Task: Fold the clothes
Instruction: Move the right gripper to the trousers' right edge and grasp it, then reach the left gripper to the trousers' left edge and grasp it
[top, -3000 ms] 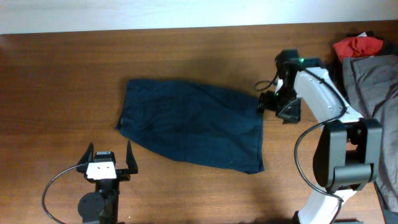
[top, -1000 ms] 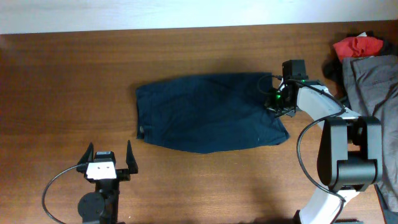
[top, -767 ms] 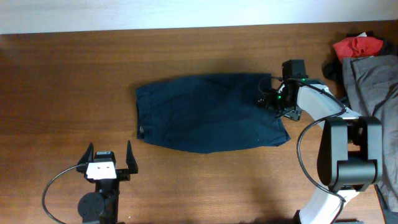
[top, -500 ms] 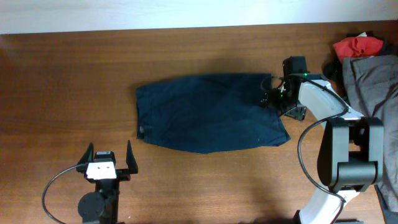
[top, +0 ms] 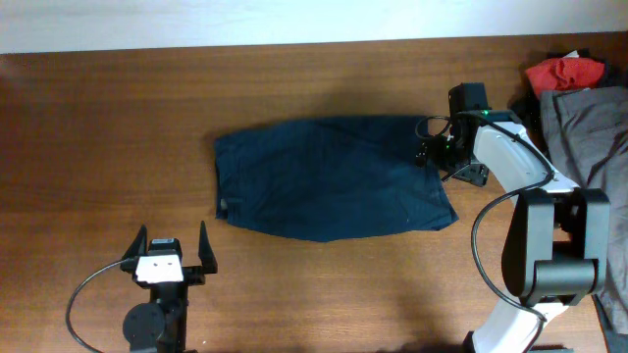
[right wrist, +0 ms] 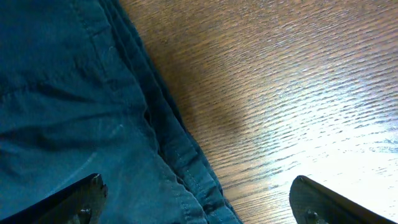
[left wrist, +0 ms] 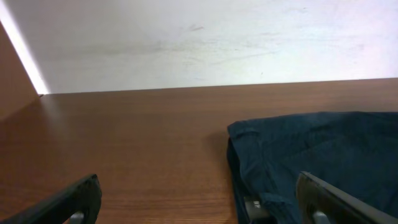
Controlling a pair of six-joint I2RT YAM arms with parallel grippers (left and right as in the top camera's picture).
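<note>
A dark navy blue garment [top: 329,176] lies spread flat in the middle of the brown table, with a small white tag [top: 223,206] at its left edge. My right gripper [top: 439,157] is open and empty, just above the garment's right edge; the right wrist view shows that hemmed edge [right wrist: 177,149] between the two fingertips. My left gripper [top: 169,257] is open and empty, parked near the front edge, left of the garment. The left wrist view shows the garment's left corner [left wrist: 298,155] and its tag [left wrist: 252,205] ahead.
A pile of other clothes lies at the right edge of the table: a grey garment [top: 589,137], a red one [top: 564,71] and a black one behind it. A white wall runs along the table's far edge [top: 294,20].
The navy garment was pulled right and squared up by the right gripper, which then let go of its right edge and drew back slightly to the right. The left arm has not moved.
</note>
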